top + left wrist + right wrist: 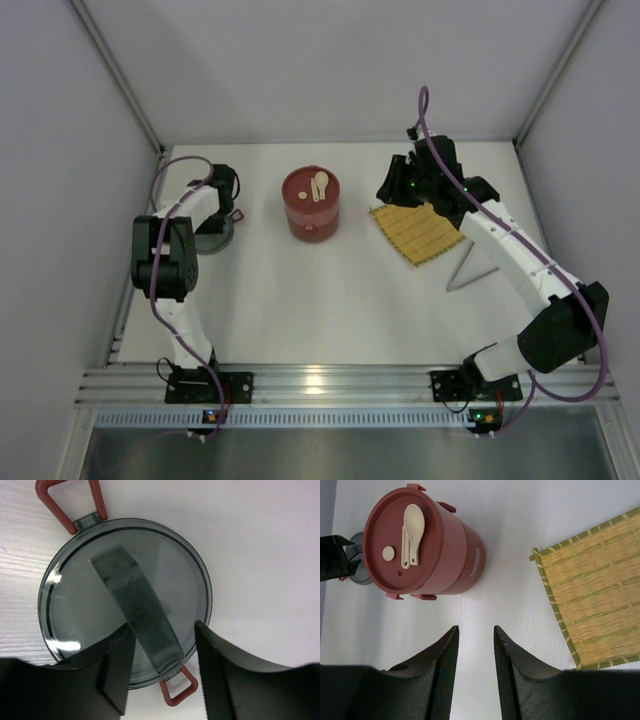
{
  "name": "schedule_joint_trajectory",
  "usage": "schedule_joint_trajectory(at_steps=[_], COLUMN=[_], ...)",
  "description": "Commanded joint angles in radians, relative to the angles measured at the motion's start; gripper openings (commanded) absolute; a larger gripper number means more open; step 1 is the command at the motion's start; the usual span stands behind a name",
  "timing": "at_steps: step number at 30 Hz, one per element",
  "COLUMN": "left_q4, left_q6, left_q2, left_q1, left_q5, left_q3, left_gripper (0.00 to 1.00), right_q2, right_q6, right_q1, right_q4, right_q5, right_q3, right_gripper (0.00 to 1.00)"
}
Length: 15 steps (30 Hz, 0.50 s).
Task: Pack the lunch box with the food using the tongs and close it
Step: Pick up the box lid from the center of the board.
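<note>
- Hovering over a grey lid (75, 605) at the left of the overhead view, the left gripper (162, 672) has its jaws apart. They stand on either side of the lid's strap handle (135, 605), with a clear gap on one side, so nothing is gripped.
- Across the table (330, 310), the right gripper (475, 670) is empty, its jaws parted only a little, pointing at bare surface between the lunch box (450, 565) and the yellow mat (592, 605).
- The lunch box stands closed in the upper middle of the overhead view, with a beige spoon (414, 527) lying on its top.
- The tongs (459, 268) lie flat on the table, lower right of the mat, untouched. I can see no food in any view.
- Risk: the left jaws sit near the lower end of the handle, not its middle, so a pinch there could tip the lid or let it slip.
- Risk: the spoon looks loose, and lifting the box's top could send it sliding off.
- Risk: the tongs are thin and flat on the surface, so the fingers may skid over them.
- Only the left wrist view shows the handle between the jaws, which the arm hides from overhead.
- Only the overhead view shows the tongs; the right wrist view misses them.
</note>
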Motion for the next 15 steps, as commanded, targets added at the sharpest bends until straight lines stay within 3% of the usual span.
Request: schedule_joint_trajectory(at_steps=[1, 5, 8, 11, 15], left_q4=[0.014, 0.019, 0.032, 0.058, 0.057], left_q6=[0.006, 0.022, 0.046, 0.129, 0.369], left_q2=[0.02, 0.028, 0.028, 0.023, 0.023], left_q1=[0.009, 0.015, 0.021, 0.021, 0.021], left_q5=[0.002, 0.006, 0.017, 0.031, 0.064], left_q3=[0.045, 0.045, 0.034, 0.039, 0.106], left_gripper=[0.49, 0.43, 0.33, 0.21, 0.0], right_q2=[-0.003, 0.001, 0.006, 0.007, 0.009], right_q6=[-0.017, -0.014, -0.012, -0.011, -0.018], right_q1=[-0.019, -0.022, -0.022, -0.022, -0.024], right_q4=[0.06, 0.06, 0.06, 0.058, 0.047], right_q5=[-0.013, -0.012, -0.012, -0.012, 0.0], right_q3=[-0.004, 0.001, 0.004, 0.003, 0.001], right_gripper=[0.34, 0.34, 0.34, 0.34, 0.34])
